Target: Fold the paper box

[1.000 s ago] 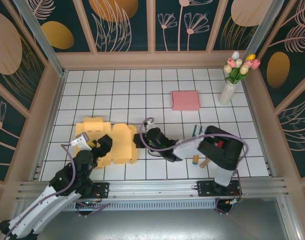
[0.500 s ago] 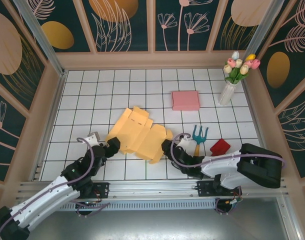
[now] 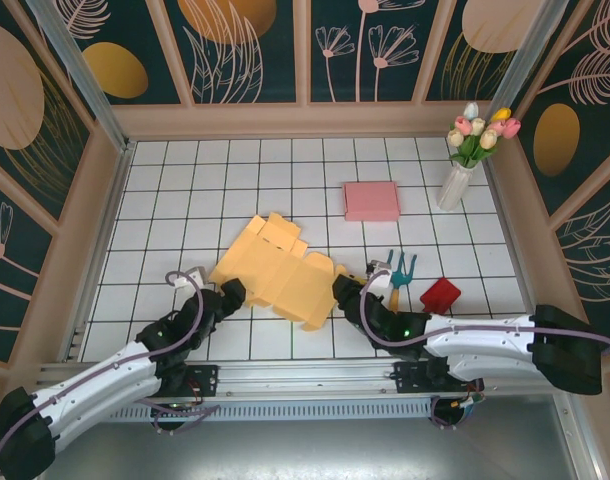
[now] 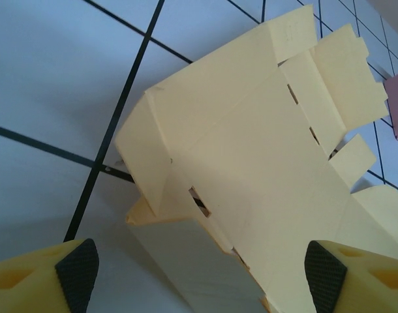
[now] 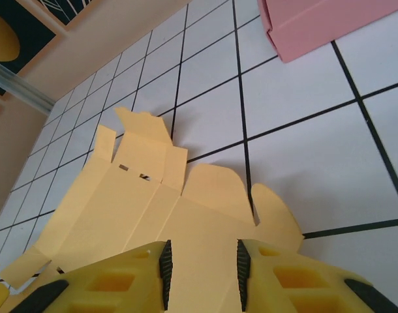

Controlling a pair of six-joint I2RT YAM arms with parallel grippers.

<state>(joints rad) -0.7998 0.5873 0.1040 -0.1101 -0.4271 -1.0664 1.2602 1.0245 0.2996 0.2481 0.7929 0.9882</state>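
Table (image 3: 185,180): box (image 3: 280,270) seemingly between end effectors (image 3: 235,291) (image 3: 340,290)

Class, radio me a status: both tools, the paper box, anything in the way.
Left tool open at box near corner. Right tool part open over box's right edge. Box mostly flat. Rake near right tool, off box.

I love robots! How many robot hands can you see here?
2. The left gripper is at the near left edge of the flat yellow paper box. The right gripper is at the box's near right edge. None seem hidden.
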